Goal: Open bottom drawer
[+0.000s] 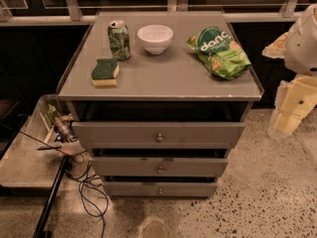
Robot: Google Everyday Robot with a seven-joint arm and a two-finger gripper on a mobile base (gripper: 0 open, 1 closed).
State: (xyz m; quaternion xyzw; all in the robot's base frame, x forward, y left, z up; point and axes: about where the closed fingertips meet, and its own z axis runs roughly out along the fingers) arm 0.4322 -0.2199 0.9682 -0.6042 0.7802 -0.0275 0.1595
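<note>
The bottom drawer point(129, 189) sits at the 6 o'clock foot of the grey cabinet point(74, 86), its slim front looking shut or nearly so, its small round knob point(159, 191) at centre and untouched. Directly above, toward 12 o'clock, the middle drawer point(124, 166) and the taller top drawer point(114, 132) carry knobs on the same vertical line, so I judge the chief risk is catching the wrong one. I would come in low and level, confirm the lowest knob, close squarely on it and pull straight out toward 6 o'clock without twisting. A tangle of black cable point(86, 187) lies on the floor point(247, 202) at 9 o'clock of the drawer's left corner, near enough that I would keep the base and arm clear of it. On the cabinet top stand a green soda can point(119, 39), a white bowl point(155, 38), a green snack bag point(219, 52) and a yellow-and-green sponge point(105, 72), none in the path of a low pull. My gripper point(285, 123) hangs at 3 o'clock, off the cabinet's right side and well apart from the bottom drawer; it is fully open. I judge the reach has yet to begin: it needs to swing toward 7 o'clock and drop.
</note>
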